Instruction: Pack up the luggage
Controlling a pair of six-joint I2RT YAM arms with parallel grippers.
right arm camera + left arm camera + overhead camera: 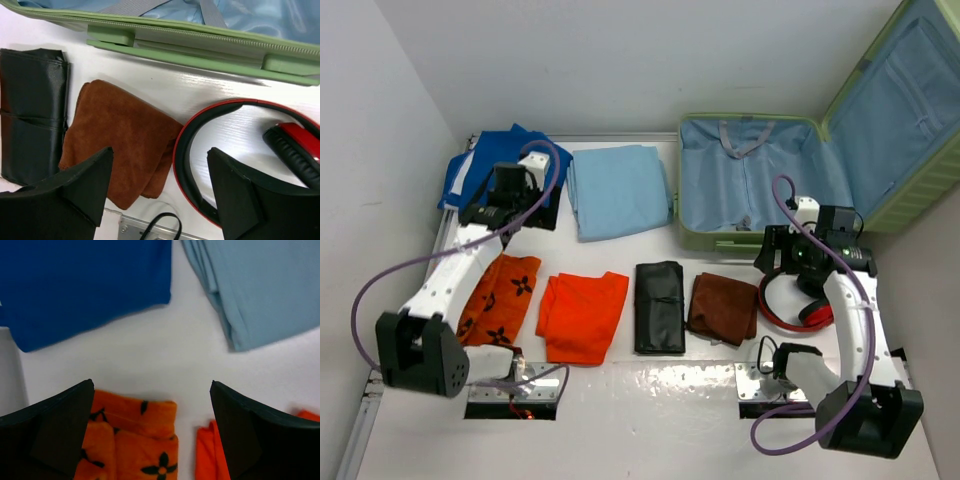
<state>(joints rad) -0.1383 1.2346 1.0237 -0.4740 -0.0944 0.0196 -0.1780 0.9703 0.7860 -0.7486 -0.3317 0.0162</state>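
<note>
The light-green luggage [772, 238] lies open at the back right, pale blue lining showing, lid [910, 110] leaning up; its front rim shows in the right wrist view [200, 47]. My left gripper [520, 205] is open and empty above bare table between a blue garment [85, 285], a light-blue folded cloth [260, 285] and an orange flowered cloth [135, 440]. My right gripper [782, 262] is open and empty above the edge of a brown cloth [120, 140] and the red-and-black headphones [235, 150].
A plain orange cloth [582, 315] and a black rolled pouch [659, 305] lie in the front row with the flowered cloth [500, 298] and the brown cloth [724, 307]. The blue garment [485, 170] and the light-blue cloth [618, 190] lie behind. Walls close the left and back.
</note>
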